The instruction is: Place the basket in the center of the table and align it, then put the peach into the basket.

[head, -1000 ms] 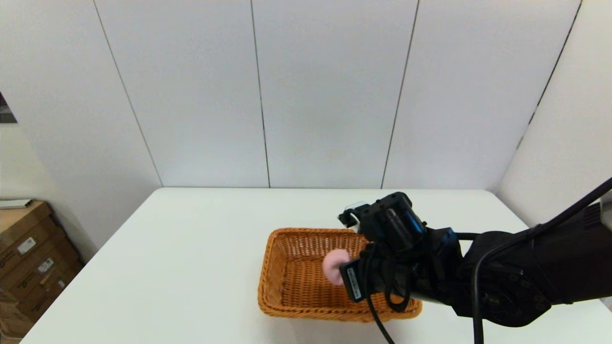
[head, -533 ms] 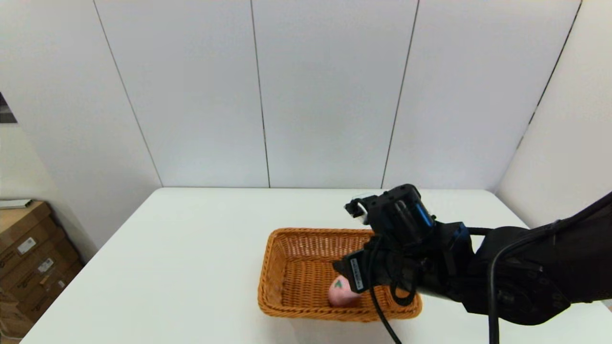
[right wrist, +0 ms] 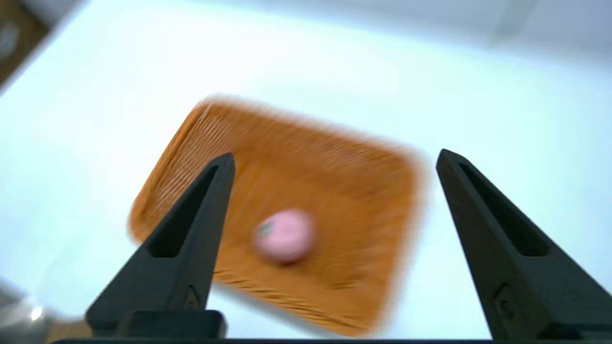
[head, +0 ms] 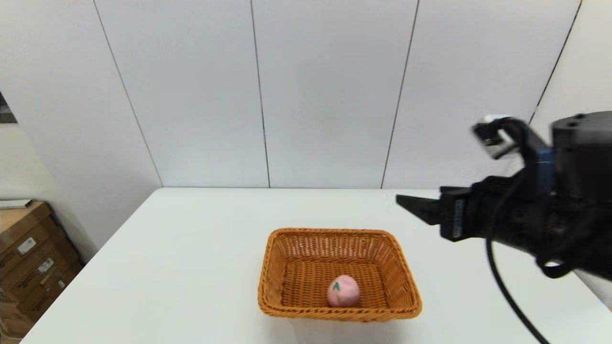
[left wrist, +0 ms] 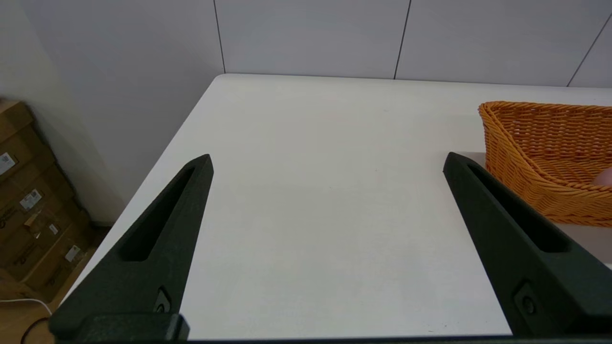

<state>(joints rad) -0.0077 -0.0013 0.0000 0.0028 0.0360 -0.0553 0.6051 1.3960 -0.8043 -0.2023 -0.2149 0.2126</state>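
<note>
The orange-brown wicker basket (head: 287, 272) stands on the white table (head: 191, 248), near its front middle. The pale-pink peach (head: 343, 291) lies inside it, close to the front wall, leaf mark up. My right gripper (head: 406, 204) is open and empty, raised high above the table to the right of the basket. In the right wrist view the basket (right wrist: 354, 191) and peach (right wrist: 284, 235) lie well below the right gripper (right wrist: 334, 160). My left gripper (left wrist: 327, 162) is open over bare table to the left of the basket (left wrist: 530, 143).
Cardboard boxes (head: 28, 258) are stacked on the floor off the table's left edge. White wall panels stand behind the table's far edge.
My right gripper let go of the peach, which dropped into the basket. The arm then rose and pulled back to the right, away from the basket.
</note>
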